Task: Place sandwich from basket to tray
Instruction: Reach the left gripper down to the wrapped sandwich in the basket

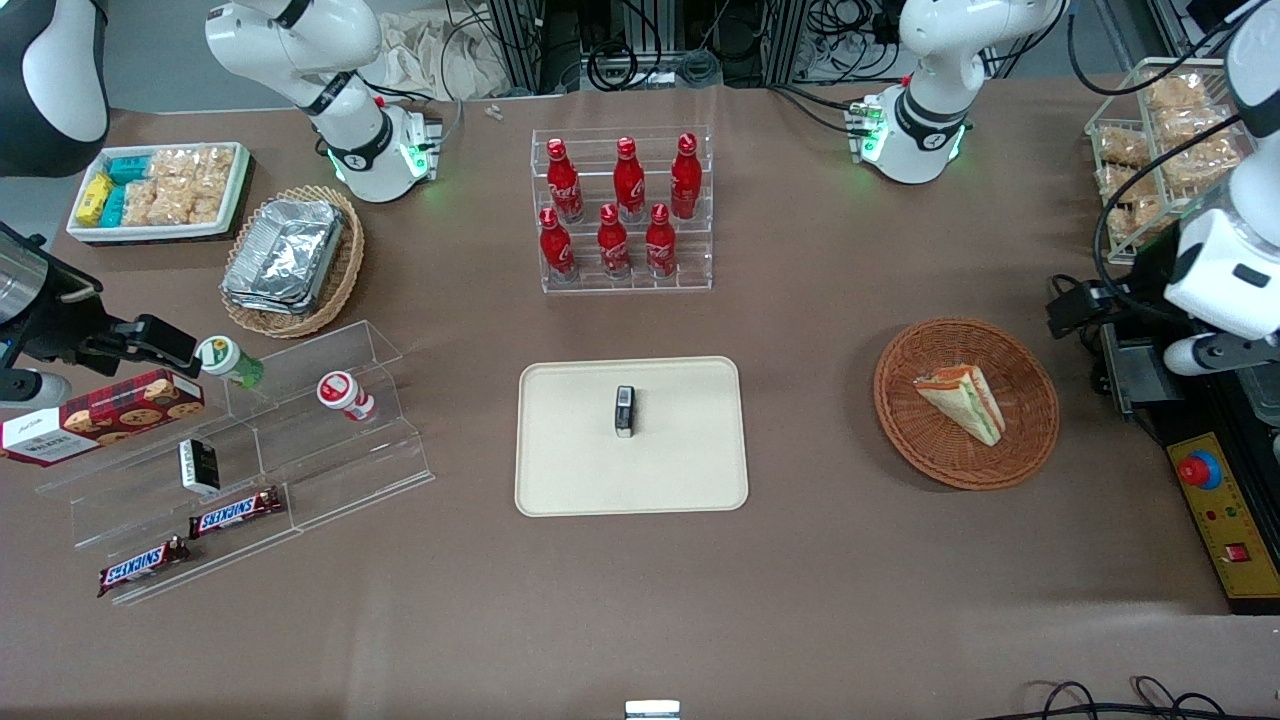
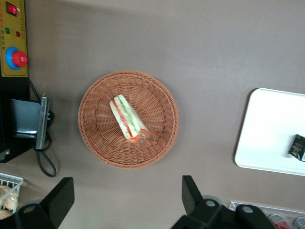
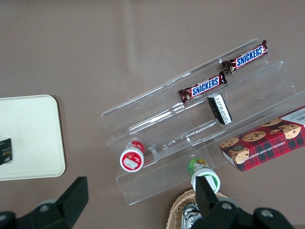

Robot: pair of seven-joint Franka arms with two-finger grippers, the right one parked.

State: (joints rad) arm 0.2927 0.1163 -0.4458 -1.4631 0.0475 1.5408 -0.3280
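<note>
- A triangular wedge sandwich (image 1: 962,398) of pale bread with orange and green layers lies inside a round reddish-brown wicker basket (image 1: 1030,440), toward the working arm's end of the table.
- It looks light, soft and easily crushed; pinching gently across the flat bread faces seems safest.
- The left gripper (image 2: 127,202) hangs well above the basket, fingers spread wide, holding and touching nothing.
- The rectangular cream-beige tray (image 1: 570,470) carries one small dark packet (image 1: 625,411).

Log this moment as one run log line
phase: approach | gripper: open, above basket | sandwich: in basket | tray: awaiting sandwich

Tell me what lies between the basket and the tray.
Nothing: bare brown table separates the basket from the tray in the front view. The open gripper hovers above the basket.
</note>
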